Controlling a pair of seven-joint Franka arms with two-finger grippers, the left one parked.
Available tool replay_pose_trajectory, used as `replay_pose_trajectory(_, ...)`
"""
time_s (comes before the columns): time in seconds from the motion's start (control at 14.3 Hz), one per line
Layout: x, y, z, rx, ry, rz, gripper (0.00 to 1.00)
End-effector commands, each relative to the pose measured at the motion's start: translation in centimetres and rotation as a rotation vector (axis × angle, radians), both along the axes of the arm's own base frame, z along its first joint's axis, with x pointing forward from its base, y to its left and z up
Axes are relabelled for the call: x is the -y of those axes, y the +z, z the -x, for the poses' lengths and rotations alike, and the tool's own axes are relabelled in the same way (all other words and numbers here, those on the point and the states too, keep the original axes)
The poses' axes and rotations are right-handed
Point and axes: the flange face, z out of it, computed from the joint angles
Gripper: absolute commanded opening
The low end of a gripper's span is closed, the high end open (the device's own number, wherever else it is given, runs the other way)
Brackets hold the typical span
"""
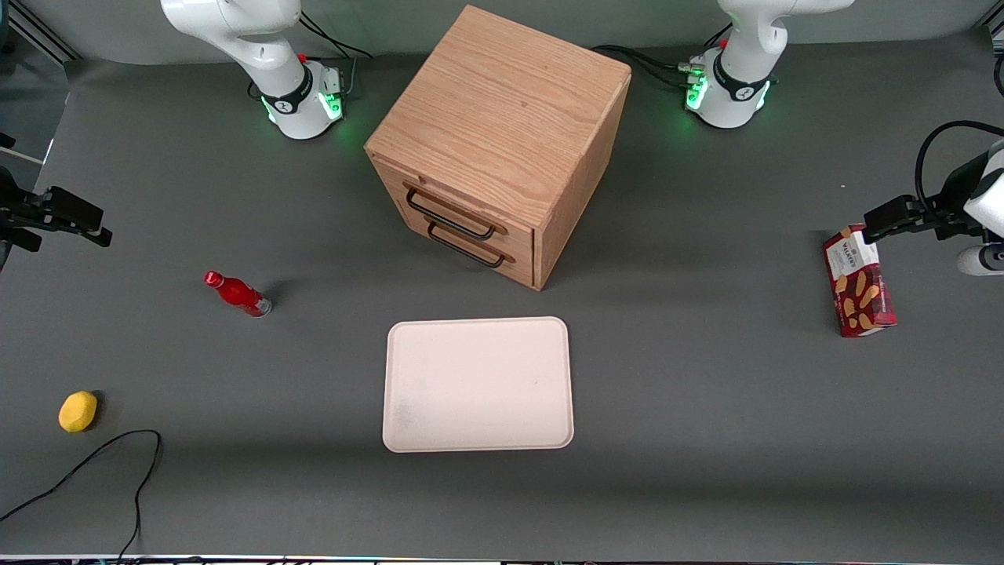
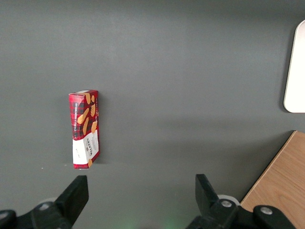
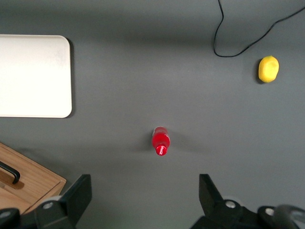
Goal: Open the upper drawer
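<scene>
Table [image 1: 706, 439]: grey mat, wide, holds everything

Cabinet [image 1: 502, 102]: oak cube, middle of the table, turned at an angle so its drawer face looks toward the working arm's end and toward the front camera. 2 matching drawers, one over the other

Tray [image 1: 478, 384]: pale, flat, nothing on it, nearer the front camera than the cabinet, apart from it

Upper drawer [image 1: 447, 196]: top of the 2, front flush with the cabinet face, no gap showing. Reads as fully closed. Its black handle [image 1: 450, 214] runs along the front, nothing touching it. Lower drawer [image 1: 471, 255] also closed, own handle just beneath

Cookie box [image 1: 858, 281]: red, lying, toward the parked arm's end

Gripper [image 3: 145, 193]: right arm's, held high above the mat toward the working arm's end, well apart from the cabinet. Fingers spread wide, holding nothing. Wrist view looks straight down between them at the red bottle [image 3: 160, 141] with only a corner of the cabinet at the frame edge

Red bottle: upright, small, between gripper and tray

Lemon [image 1: 78, 411]: yellow, close to the front camera, beside a loose black cable [image 1: 118, 463]

Progress, as judged: nothing done yet. Left: travel to the cabinet, line up with the upper handle and not the lower, close on the bar, pull outward along the angled face
</scene>
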Motion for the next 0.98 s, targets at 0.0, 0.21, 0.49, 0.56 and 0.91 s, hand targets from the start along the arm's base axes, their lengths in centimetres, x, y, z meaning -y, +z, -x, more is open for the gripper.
replay_pose_trajectory(0.0,-0.3,0.0,0.2,-0.014,-0.039,0.005,1.0)
replay_pose_trajectory(0.21,-2.4,-0.2,0.1,-0.019,0.012,0.006,1.0)
replay_pose_trajectory(0.49,-7.9,-1.0,-0.1,-0.027,0.102,0.008,1.0)
replay_pose_trajectory(0.56,-9.1,-1.0,-0.1,-0.023,0.122,0.006,1.0)
replay_pose_trajectory(0.91,-16.7,-1.8,0.2,-0.005,0.258,0.007,1.0)
